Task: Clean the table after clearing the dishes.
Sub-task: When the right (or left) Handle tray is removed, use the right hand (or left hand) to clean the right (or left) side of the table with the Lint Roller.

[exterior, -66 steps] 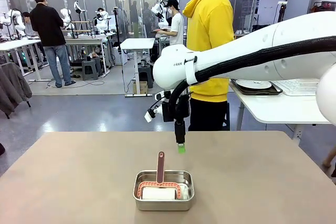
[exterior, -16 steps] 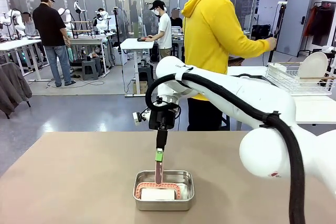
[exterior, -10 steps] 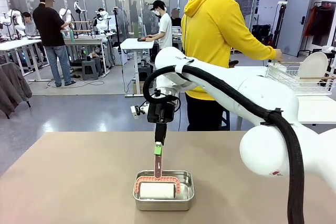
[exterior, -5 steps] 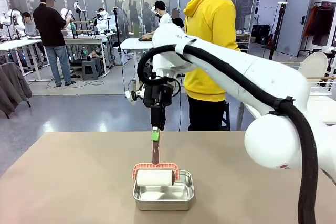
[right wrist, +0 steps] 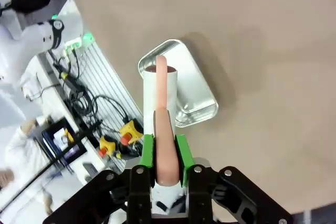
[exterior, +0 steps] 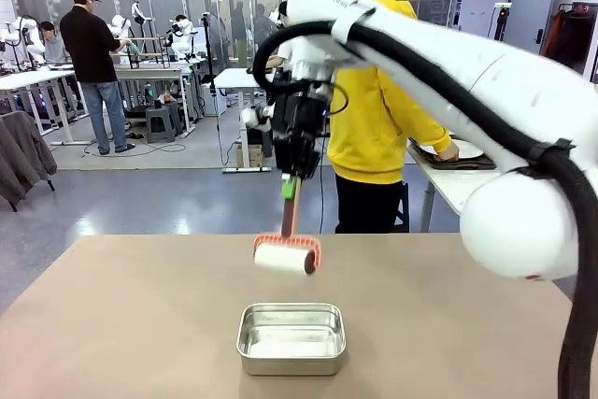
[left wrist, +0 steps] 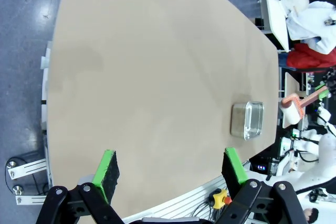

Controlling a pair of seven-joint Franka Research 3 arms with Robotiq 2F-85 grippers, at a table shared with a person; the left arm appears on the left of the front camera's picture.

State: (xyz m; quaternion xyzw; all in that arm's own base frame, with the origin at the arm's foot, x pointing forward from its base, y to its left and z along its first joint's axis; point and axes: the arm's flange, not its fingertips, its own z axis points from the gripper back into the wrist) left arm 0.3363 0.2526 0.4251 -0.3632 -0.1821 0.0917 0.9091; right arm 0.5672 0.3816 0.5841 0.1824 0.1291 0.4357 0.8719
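My right gripper (exterior: 291, 190) is shut on the reddish handle of a cleaning roller (exterior: 286, 257), which hangs with its white roll above the taupe table (exterior: 121, 324). In the right wrist view the right gripper (right wrist: 163, 153) clamps the handle, and the roller (right wrist: 159, 90) hangs over the steel pan (right wrist: 195, 98). My left gripper (left wrist: 170, 169) stands open with nothing in it, high above the table (left wrist: 157, 77). A white plate on a dark tray (exterior: 460, 152) lies on the white side table at the right, under the person's hand.
The steel pan (exterior: 291, 337) sits near the table's front middle, seen too as the pan (left wrist: 247, 120) with the roller (left wrist: 292, 109) beside it. A person in a yellow hoodie (exterior: 378, 100) stands behind the far edge.
My right arm has lifted the roller out of the steel pan, up and toward the far side. The person has turned to the side table.
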